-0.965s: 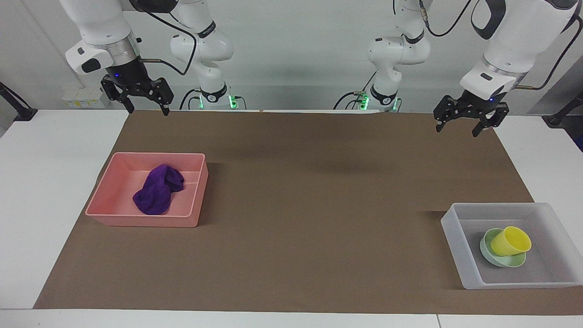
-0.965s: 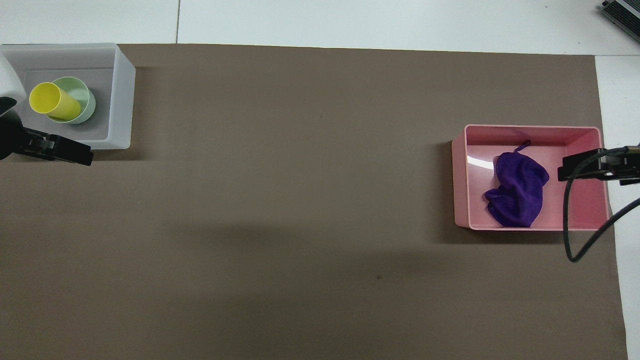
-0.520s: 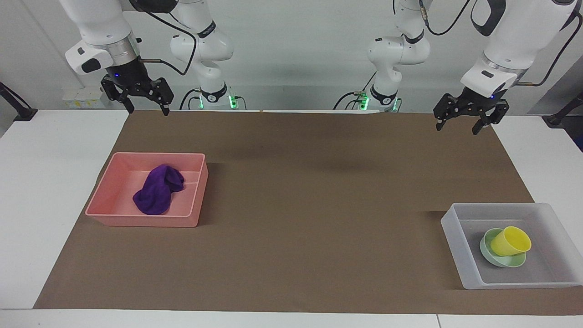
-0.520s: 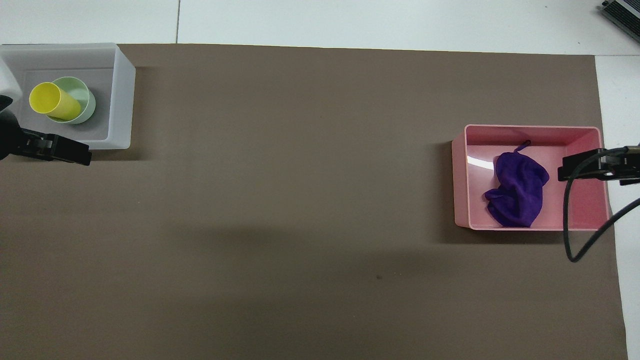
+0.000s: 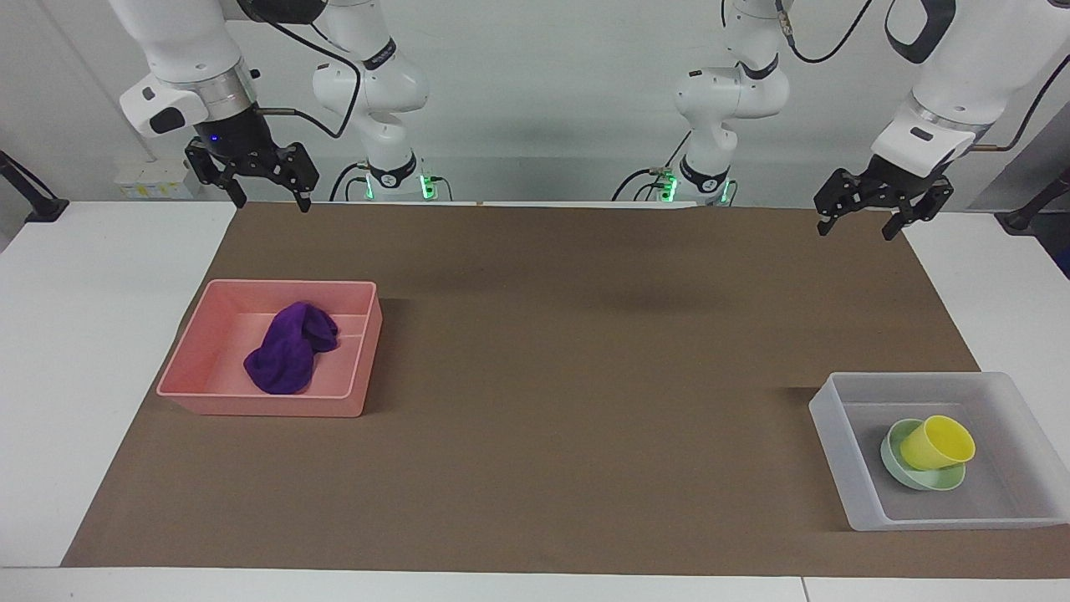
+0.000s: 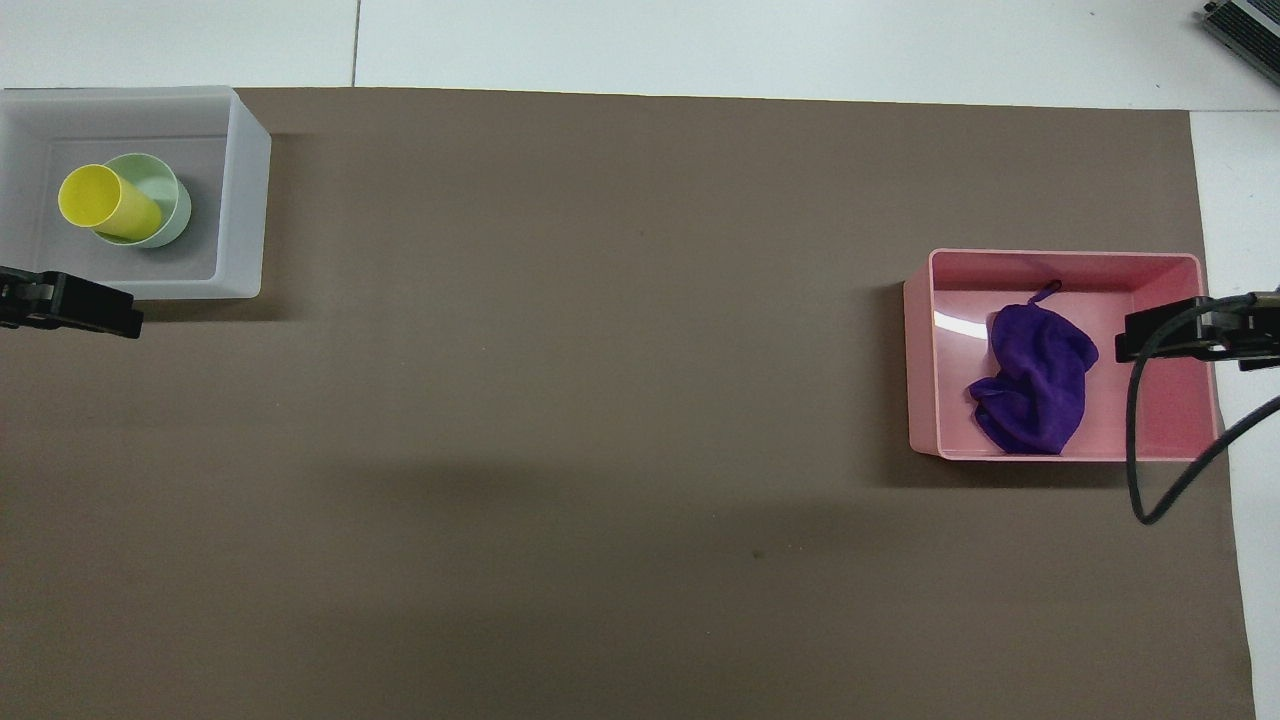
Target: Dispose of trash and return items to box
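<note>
The purple cloth (image 5: 291, 351) lies crumpled in the pink tray (image 5: 259, 405) at the right arm's end of the table; it also shows in the overhead view (image 6: 1030, 385). The yellow cup (image 5: 938, 443) lies tilted in the mint-green bowl (image 5: 907, 477) inside the translucent box (image 5: 836, 435) at the left arm's end. My right gripper (image 5: 274, 203) is open and empty, raised over the tray's end of the mat. My left gripper (image 5: 855, 232) is open and empty, raised over the mat's edge at the box's end.
A brown mat (image 5: 585, 376) covers most of the white table (image 5: 84, 334). A black cable (image 6: 1135, 450) hangs from the right arm over the pink tray's (image 6: 920, 350) edge in the overhead view.
My left gripper has moved slightly toward its end of the table. The right arm, cloth, cup and bowl have not moved.
</note>
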You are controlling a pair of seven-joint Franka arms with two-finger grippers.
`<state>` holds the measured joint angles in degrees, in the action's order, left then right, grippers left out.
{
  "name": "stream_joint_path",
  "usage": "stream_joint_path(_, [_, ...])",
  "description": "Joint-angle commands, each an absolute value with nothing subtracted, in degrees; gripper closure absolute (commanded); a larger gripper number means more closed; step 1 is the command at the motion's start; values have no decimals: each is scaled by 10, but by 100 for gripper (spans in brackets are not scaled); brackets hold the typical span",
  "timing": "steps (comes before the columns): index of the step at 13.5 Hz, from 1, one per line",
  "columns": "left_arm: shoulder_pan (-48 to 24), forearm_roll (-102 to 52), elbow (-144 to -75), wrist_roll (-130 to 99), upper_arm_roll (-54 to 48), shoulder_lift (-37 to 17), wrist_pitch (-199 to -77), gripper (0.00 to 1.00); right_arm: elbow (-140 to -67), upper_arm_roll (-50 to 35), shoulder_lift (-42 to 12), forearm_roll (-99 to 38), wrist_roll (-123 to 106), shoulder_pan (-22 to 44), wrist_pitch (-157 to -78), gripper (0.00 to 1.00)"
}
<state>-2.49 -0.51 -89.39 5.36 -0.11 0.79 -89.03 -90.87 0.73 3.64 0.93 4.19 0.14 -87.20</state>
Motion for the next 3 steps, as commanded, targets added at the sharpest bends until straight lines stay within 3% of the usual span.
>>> stream_joint_path(1, [-23,-11,-911,49,-3,25,-891,0,-922,2,47,6,43,-5,-876,0])
stream_joint_path(3, [-23,-11,-911,50,-3,25,-890,0,-922,2,47,6,43,-5,-876,0])
